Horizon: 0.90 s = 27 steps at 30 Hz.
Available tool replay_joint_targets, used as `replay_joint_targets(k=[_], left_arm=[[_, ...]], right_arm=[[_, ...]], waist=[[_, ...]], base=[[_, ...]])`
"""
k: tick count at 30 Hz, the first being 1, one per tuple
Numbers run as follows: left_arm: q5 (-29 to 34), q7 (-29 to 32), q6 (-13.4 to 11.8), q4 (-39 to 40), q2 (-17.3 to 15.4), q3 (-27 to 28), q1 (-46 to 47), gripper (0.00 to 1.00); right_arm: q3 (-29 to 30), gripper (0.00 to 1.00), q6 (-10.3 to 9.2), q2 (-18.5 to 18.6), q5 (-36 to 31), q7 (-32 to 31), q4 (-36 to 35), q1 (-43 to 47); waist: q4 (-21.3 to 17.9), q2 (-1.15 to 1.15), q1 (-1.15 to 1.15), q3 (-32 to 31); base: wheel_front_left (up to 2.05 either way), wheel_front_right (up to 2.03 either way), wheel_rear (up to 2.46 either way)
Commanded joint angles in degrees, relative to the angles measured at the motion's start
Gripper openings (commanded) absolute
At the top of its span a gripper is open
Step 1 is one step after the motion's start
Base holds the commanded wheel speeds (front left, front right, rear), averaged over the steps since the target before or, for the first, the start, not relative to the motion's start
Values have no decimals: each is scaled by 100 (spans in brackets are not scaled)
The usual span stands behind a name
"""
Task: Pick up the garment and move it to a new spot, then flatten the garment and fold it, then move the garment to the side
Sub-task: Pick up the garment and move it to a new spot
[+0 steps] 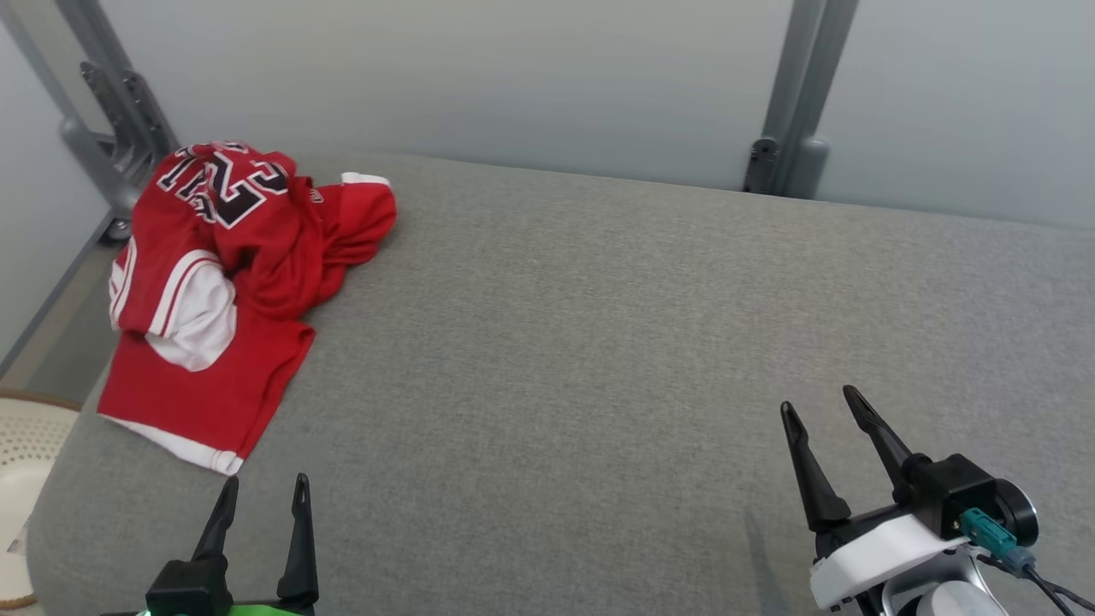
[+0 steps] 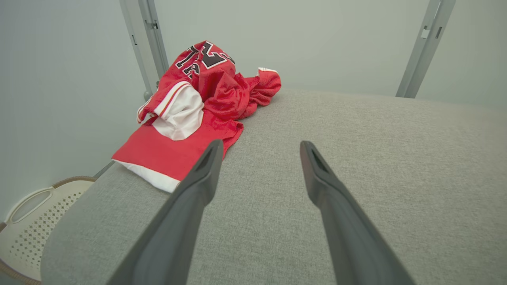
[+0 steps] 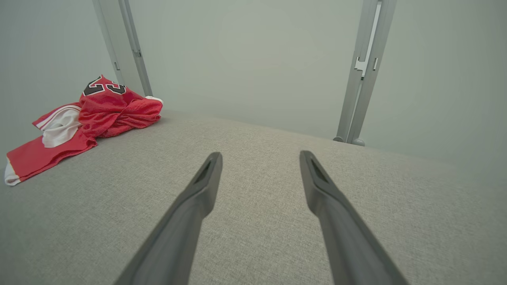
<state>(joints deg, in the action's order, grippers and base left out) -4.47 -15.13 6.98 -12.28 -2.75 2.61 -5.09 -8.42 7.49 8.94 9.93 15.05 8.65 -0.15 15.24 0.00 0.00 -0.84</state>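
Grey padded surface, pale wall behind. Head view: crumpled red garment at far left corner, lettering folded, unreadable. Both spread, empty: left gripper, right gripper. Left wrist view: finger overlaps garment's hem. Right wrist view: garment far left, well apart.

Observed low and well apart: dark two-fingered left gripper and dark two-fingered right gripper, both spread wide, empty.

Open grey surface beside garment
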Motion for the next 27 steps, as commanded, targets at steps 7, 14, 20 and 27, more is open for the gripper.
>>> replay_joint_targets(k=[7,14,20,27], left_arm=[[-177,-4,17,116,-26,-21,153,100],[-843,-4,-116,-141,-23,-408,1394,100],[-1492,248,-339,-1169,-20,-755,3362,100],[-1950,1185,-481,-2563,-181,-515,5482,100]], right_arm=[[-216,100,0,67,39,19,-116,-191],[-361,100,0,598,31,19,-519,-685],[-473,100,0,1239,81,19,-962,-1337],[-548,100,0,1628,154,19,-1435,-1755]], waist=[[696,0,0,214],[484,0,0,1404],[175,0,0,2814],[-248,0,0,3930]], base=[[0,0,0],[0,0,0],[0,0,0],[0,0,0]])
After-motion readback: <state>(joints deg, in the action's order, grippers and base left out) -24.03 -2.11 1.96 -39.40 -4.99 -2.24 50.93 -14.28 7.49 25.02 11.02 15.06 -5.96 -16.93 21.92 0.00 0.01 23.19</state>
